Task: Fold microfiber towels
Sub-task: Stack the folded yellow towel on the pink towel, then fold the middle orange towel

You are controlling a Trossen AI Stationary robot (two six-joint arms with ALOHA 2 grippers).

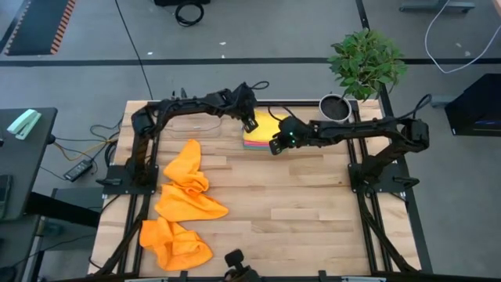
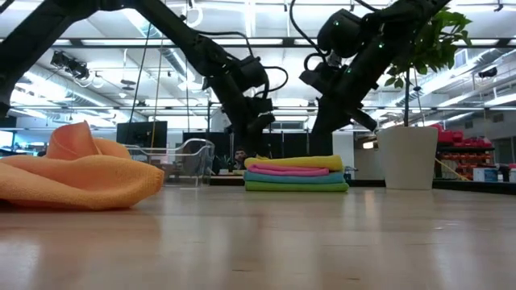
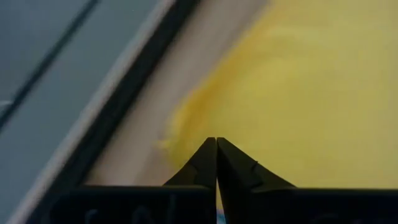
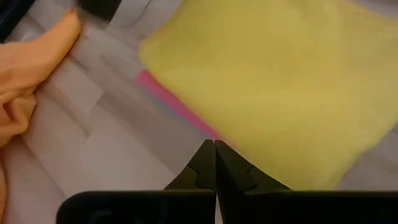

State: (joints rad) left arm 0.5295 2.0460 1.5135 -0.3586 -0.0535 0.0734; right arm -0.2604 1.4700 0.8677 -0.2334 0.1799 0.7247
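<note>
A neat stack of folded microfiber towels (image 1: 262, 133), yellow on top over pink, blue and green, lies at the far middle of the wooden worktop (image 1: 297, 204). The left pincer (image 1: 250, 124) hovers closed and empty above the stack's far-left corner; the right pincer (image 1: 275, 146), closed and empty too, hangs above its near-right edge. Crumpled orange towels (image 1: 184, 188) lie well apart to the left.

Setting: robotics lab or workshop in an open industrial hall. Evidence: wooden counter (image 1: 297, 204) on a black metal frame, grey floor with loose cables (image 1: 94, 141), hazard-striped mat (image 1: 35, 23) at 10 o'clock, ceiling strip lights (image 2: 121, 44), monitors (image 2: 141, 133) behind, shelving (image 2: 476, 157).
</note>
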